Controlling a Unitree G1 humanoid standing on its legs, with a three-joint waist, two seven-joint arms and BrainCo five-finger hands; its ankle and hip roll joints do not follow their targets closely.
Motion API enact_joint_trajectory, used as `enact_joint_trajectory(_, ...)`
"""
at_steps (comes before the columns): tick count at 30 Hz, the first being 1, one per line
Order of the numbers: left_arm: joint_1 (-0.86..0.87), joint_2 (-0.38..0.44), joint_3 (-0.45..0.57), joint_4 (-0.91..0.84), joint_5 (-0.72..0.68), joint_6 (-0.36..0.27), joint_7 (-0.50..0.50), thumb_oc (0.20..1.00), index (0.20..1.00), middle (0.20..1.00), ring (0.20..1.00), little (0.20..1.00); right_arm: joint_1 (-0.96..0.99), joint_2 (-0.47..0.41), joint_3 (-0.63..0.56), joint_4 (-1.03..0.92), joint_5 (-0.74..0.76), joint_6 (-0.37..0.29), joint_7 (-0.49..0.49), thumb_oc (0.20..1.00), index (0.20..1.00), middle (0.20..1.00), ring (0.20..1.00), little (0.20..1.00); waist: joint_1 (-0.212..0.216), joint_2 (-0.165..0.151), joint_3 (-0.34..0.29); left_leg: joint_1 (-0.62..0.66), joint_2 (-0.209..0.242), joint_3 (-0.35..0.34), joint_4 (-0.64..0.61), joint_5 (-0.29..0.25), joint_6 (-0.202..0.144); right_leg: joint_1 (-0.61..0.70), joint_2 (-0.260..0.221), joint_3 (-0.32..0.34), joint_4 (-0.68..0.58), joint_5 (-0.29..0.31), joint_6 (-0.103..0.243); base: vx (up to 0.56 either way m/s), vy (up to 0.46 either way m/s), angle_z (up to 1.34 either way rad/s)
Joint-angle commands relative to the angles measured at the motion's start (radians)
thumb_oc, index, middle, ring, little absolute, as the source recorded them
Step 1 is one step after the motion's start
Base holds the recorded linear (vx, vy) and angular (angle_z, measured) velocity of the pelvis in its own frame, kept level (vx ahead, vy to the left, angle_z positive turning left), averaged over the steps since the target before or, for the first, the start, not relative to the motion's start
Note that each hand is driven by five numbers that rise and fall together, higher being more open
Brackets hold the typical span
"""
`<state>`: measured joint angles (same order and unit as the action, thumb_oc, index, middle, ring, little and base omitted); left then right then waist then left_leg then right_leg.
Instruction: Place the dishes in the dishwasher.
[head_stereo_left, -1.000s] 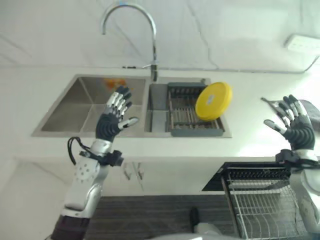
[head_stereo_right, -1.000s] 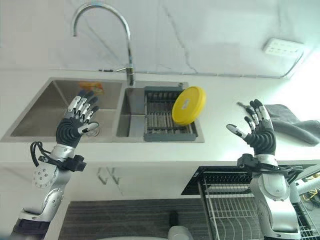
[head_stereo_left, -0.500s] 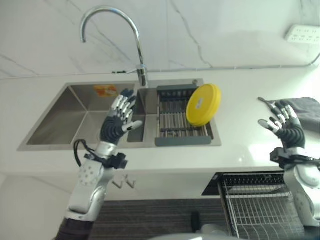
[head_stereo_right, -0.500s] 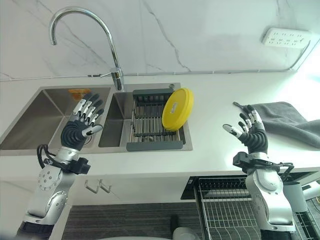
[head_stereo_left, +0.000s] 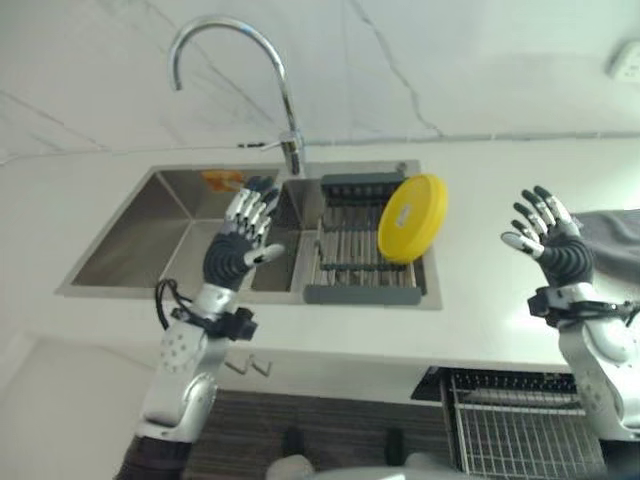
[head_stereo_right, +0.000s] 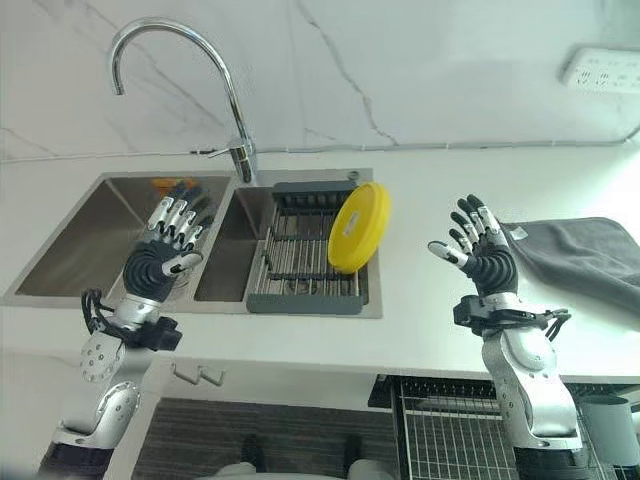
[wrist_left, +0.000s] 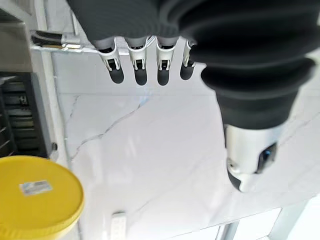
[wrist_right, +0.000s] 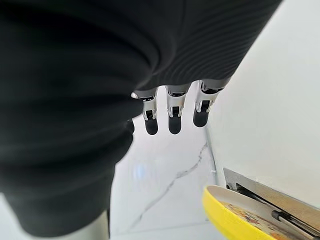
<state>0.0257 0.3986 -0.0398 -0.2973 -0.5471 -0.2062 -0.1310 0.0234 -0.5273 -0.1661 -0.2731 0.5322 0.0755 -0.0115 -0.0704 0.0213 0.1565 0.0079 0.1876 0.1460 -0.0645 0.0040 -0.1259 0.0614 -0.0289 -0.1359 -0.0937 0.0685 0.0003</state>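
- The step in hand looks like the reach before the first pick-up; the yellow plate (head_stereo_right: 359, 227) stands on edge, tilted, at the right end of the dark drying rack (head_stereo_right: 308, 258) set in the right basin of the sink (head_stereo_right: 90, 235); no dish has reached the dishwasher rack (head_stereo_right: 450, 432), whose wire basket shows pulled out at the near right, below the surface (head_stereo_right: 420, 320).
- The left robot hand (head_stereo_right: 160, 255) is raised over the divide between the two basins, left of the drying rack; its fingers are straight and spread, thumb out to the side; it holds nothing and touches nothing; its wrist view shows the fingertips (wrist_left: 137, 75) in a straight row with the plate beyond them.
- The right robot hand (head_stereo_right: 478, 250) is raised over the surface to the right of the sink, palm turned toward the plate, fingers spread wide and empty; it stands near the plate but apart from it; the plate's rim shows past its fingers in its own wrist view.
- The next move, as I judge it, calls for the right robot hand to travel left to the plate and close on its upper rim; the plate leans in the rack slots, so it likely needs lifting up and out before being carried down to the wire basket.
- A grey cloth (head_stereo_right: 580, 255) lies on the surface at the far right; a curved tap (head_stereo_right: 190, 70) rises behind the sink.
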Motion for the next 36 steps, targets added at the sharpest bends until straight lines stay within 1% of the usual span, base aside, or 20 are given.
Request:
enact_joint_trajectory(1,-0.018,0.067,0.044,-0.046,-0.005,-0.093,0.017,1.000,1.000,1.000,1.000,1.000,-0.029,-0.039,-0.027,-0.065,0.040,-0.060,-0.010,1.000,1.000,1.000,1.000,1.000,-0.008,-0.016,-0.047,0.065,-0.038,0.007,-0.023,0.044,0.020,0.040,-0.058,-0.032,0.006,-0.043,0.103,0.04,0.263,-0.39)
enact_joint_trajectory(3,-0.039,0.068,0.043,-0.040,0.009,-0.086,0.025,1.000,1.000,1.000,1.000,1.000,-0.040,-0.021,-0.015,-0.058,0.007,-0.048,-0.018,1.000,1.000,1.000,1.000,1.000,-0.008,-0.019,-0.052,0.080,-0.047,0.012,-0.023,0.030,0.028,0.051,-0.064,-0.034,0.006,-0.040,0.107,0.04,0.203,-0.16)
enact_joint_trajectory(5,-0.076,0.067,0.037,-0.030,0.016,-0.065,0.038,1.000,1.000,1.000,1.000,1.000,-0.063,-0.007,-0.008,-0.036,0.057,-0.041,-0.058,1.000,1.000,1.000,1.000,1.000,-0.002,-0.029,-0.052,0.091,-0.057,0.017,-0.023,0.015,0.037,0.057,-0.078,-0.043,0.008,-0.037,0.118,0.01,0.138,0.08)
enact_joint_trajectory(7,-0.080,0.069,0.039,-0.025,0.026,-0.070,0.037,1.000,1.000,1.000,1.000,1.000,-0.082,0.001,-0.012,0.003,0.029,-0.017,-0.089,1.000,1.000,1.000,1.000,1.000,0.009,-0.037,-0.054,0.100,-0.069,0.016,-0.023,-0.001,0.047,0.063,-0.087,-0.046,0.008,-0.035,0.126,0.02,0.084,-0.01)
enact_joint_trajectory(9,-0.080,0.075,0.042,-0.035,0.031,-0.058,0.036,1.000,1.000,1.000,1.000,1.000,-0.097,0.007,-0.028,0.038,0.063,-0.026,-0.125,1.000,1.000,1.000,1.000,1.000,0.021,-0.045,-0.059,0.106,-0.079,0.017,-0.023,-0.014,0.062,0.068,-0.090,-0.043,0.006,-0.035,0.129,0.03,0.055,-0.07)
enact_joint_trajectory(12,-0.086,0.078,0.038,-0.033,0.030,-0.052,0.033,1.000,1.000,1.000,1.000,1.000,-0.106,0.006,-0.034,0.058,0.048,-0.037,-0.138,1.000,1.000,1.000,1.000,1.000,0.026,-0.048,-0.063,0.106,-0.082,0.015,-0.023,-0.019,0.067,0.068,-0.088,-0.042,0.006,-0.037,0.129,0.01,0.006,-0.04)
enact_joint_trajectory(13,-0.090,0.082,0.035,-0.029,0.025,-0.048,0.033,1.000,1.000,1.000,1.000,1.000,-0.115,-0.001,-0.033,0.081,0.051,-0.028,-0.144,1.000,1.000,1.000,1.000,1.000,0.028,-0.049,-0.066,0.108,-0.083,0.018,-0.023,-0.021,0.068,0.068,-0.087,-0.043,0.006,-0.038,0.128,0.03,0.012,-0.07)
enact_joint_trajectory(15,-0.097,0.085,0.026,-0.019,0.028,-0.049,0.037,1.000,1.000,1.000,1.000,1.000,-0.132,-0.011,-0.030,0.123,0.065,-0.030,-0.145,1.000,1.000,1.000,1.000,1.000,0.030,-0.050,-0.070,0.109,-0.083,0.021,-0.023,-0.023,0.070,0.069,-0.085,-0.043,0.006,-0.040,0.127,0.04,0.003,-0.06)
enact_joint_trajectory(20,-0.108,0.082,0.016,-0.015,0.028,-0.043,0.042,1.000,1.000,1.000,1.000,1.000,-0.163,-0.014,-0.042,0.207,0.092,-0.045,-0.166,1.000,1.000,1.000,1.000,1.000,0.036,-0.054,-0.076,0.111,-0.074,0.040,-0.023,-0.021,0.068,0.069,-0.085,-0.063,0.006,-0.039,0.126,0.01,-0.007,-0.02)
enact_joint_trajectory(23,-0.107,0.082,0.015,-0.011,0.029,-0.044,0.042,1.000,1.000,1.000,1.000,1.000,-0.170,-0.016,-0.049,0.230,0.096,-0.042,-0.163,1.000,1.000,1.000,1.000,1.000,0.039,-0.055,-0.080,0.110,-0.070,0.044,-0.023,-0.019,0.065,0.067,-0.087,-0.069,0.006,-0.039,0.126,0.00,0.000,0.00)
enact_joint_trajectory(25,-0.107,0.083,0.016,-0.004,0.023,-0.046,0.040,1.000,1.000,1.000,1.000,1.000,-0.175,-0.017,-0.048,0.246,0.102,-0.022,-0.153,1.000,1.000,1.000,1.000,1.000,0.041,-0.054,-0.083,0.109,-0.069,0.044,-0.023,-0.018,0.064,0.068,-0.086,-0.072,0.006,-0.040,0.125,0.04,-0.011,0.02)
enact_joint_trajectory(28,-0.107,0.082,0.015,0.002,0.018,-0.048,0.028,1.000,1.000,1.000,1.000,1.000,-0.184,-0.017,-0.036,0.271,0.139,0.026,-0.134,1.000,1.000,1.000,1.000,1.000,0.047,-0.056,-0.085,0.108,-0.066,0.043,-0.023,-0.016,0.063,0.069,-0.087,-0.077,0.006,-0.041,0.124,0.02,-0.006,0.02)
enact_joint_trajectory(29,-0.113,0.083,0.010,0.005,0.020,-0.047,0.025,1.000,1.000,1.000,1.000,1.000,-0.189,-0.018,-0.025,0.297,0.176,0.068,-0.092,1.000,1.000,1.000,1.000,1.000,0.050,-0.057,-0.086,0.107,-0.064,0.041,-0.023,-0.016,0.062,0.068,-0.088,-0.080,0.006,-0.041,0.123,0.03,-0.017,0.04)
enact_joint_trajectory(30,-0.117,0.083,0.005,0.008,0.022,-0.046,0.025,1.000,1.000,1.000,1.000,1.000,-0.196,-0.020,-0.014,0.312,0.208,0.088,-0.070,1.000,1.000,1.000,1.000,1.000,0.052,-0.058,-0.086,0.106,-0.063,0.041,-0.023,-0.014,0.060,0.069,-0.088,-0.084,0.006,-0.042,0.123,0.02,-0.018,0.06)
enact_joint_trajectory(32,-0.125,0.082,-0.002,0.015,0.022,-0.042,0.025,1.000,1.000,1.000,1.000,1.000,-0.206,-0.019,-0.002,0.337,0.257,0.111,-0.053,1.000,1.000,1.000,1.000,1.000,0.057,-0.060,-0.087,0.106,-0.062,0.038,-0.023,-0.014,0.058,0.072,-0.087,-0.089,0.006,-0.045,0.123,0.03,-0.023,0.09)
enact_joint_trajectory(36,-0.128,0.084,-0.011,0.024,0.021,-0.038,0.020,1.000,1.000,1.000,1.000,1.000,-0.223,-0.026,0.016,0.365,0.304,0.143,-0.021,1.000,1.000,1.000,1.000,1.000,0.063,-0.062,-0.089,0.108,-0.059,0.038,-0.023,-0.014,0.057,0.075,-0.086,-0.095,0.006,-0.047,0.121,0.02,-0.010,0.05)
